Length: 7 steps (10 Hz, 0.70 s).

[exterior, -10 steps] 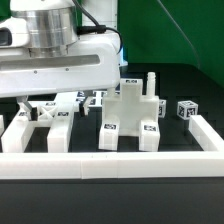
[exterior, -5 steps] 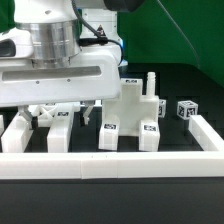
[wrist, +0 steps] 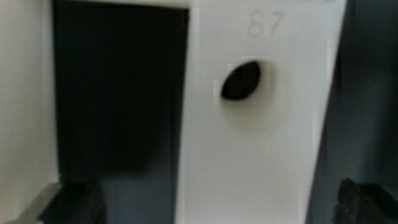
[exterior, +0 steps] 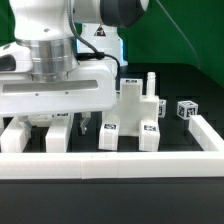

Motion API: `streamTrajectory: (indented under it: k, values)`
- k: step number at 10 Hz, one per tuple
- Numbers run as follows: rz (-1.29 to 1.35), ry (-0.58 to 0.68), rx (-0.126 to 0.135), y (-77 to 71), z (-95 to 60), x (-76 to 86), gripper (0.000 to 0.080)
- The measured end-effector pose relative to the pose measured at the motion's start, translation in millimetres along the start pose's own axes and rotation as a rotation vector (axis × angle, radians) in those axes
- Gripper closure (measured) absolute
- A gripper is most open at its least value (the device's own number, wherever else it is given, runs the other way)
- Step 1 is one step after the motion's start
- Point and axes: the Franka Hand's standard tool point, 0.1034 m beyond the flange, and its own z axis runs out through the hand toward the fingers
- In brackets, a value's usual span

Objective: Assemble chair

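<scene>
Nearest the camera, the long white border rail runs across the front of the dark table and turns back along the exterior view's right. Just behind the rail, toward the exterior view's left, low white chair pieces lie flat side by side, some showing small square tags. Behind the rail's middle stands the tallest chair section, a blocky white piece with two tagged feet facing the rail and a thin peg rising upright from its top. Further behind the rail, toward its right-hand corner, sit two small tagged blocks, one just right of the section and the other further right. The arm hangs low over the flat pieces behind the rail's left half and hides most of them. In the wrist view the gripper stands wide, its dark fingertips far apart on either side of a white panel with an oval hole; they appear not to touch it, and nothing is held. A green backdrop lies farthest from the rail.
</scene>
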Motion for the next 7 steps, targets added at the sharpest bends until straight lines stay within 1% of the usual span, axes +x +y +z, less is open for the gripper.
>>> streamTrajectory:
  k: [3,4,5,6,7]
  values:
    - [0.008,0.0,-0.007,1.3,5.8,-3.5,0.0151]
    - [0.025,0.011,-0.015,1.7,7.0,-4.1,0.0151]
    - [0.04,0.012,-0.017,-0.6,8.9,-5.8,0.0173]
    - [0.042,0.011,-0.017,-2.9,9.2,-5.7,0.0173]
    - [0.042,0.011,-0.017,-3.1,9.3,-5.7,0.0373]
